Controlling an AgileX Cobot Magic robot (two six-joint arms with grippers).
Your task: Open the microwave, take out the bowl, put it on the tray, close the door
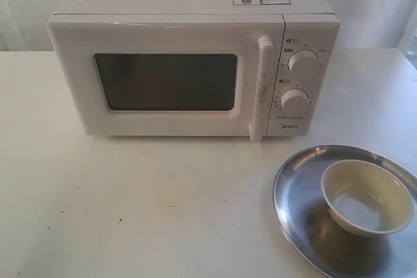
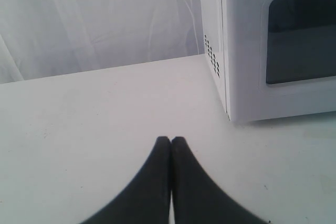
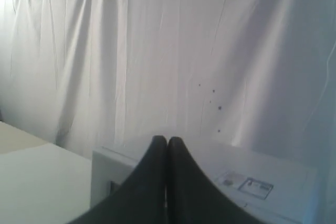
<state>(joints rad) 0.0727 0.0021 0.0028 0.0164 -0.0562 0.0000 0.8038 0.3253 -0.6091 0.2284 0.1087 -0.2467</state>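
The white microwave (image 1: 195, 63) stands at the back of the table with its door (image 1: 169, 79) shut and the vertical handle (image 1: 262, 86) beside the two knobs. The cream bowl (image 1: 367, 196) sits in the silver tray (image 1: 306, 219) at the front right. Neither gripper shows in the exterior view. My left gripper (image 2: 170, 139) is shut and empty, back from the microwave, pointing toward the table left of it. My right gripper (image 3: 167, 139) is shut and empty, held back from the microwave, with its stickered top ahead.
A white curtain (image 3: 157, 51) hangs behind the table. The white tabletop (image 1: 143, 206) stretches in front of the microwave. The tray runs past the exterior view's right and lower edges.
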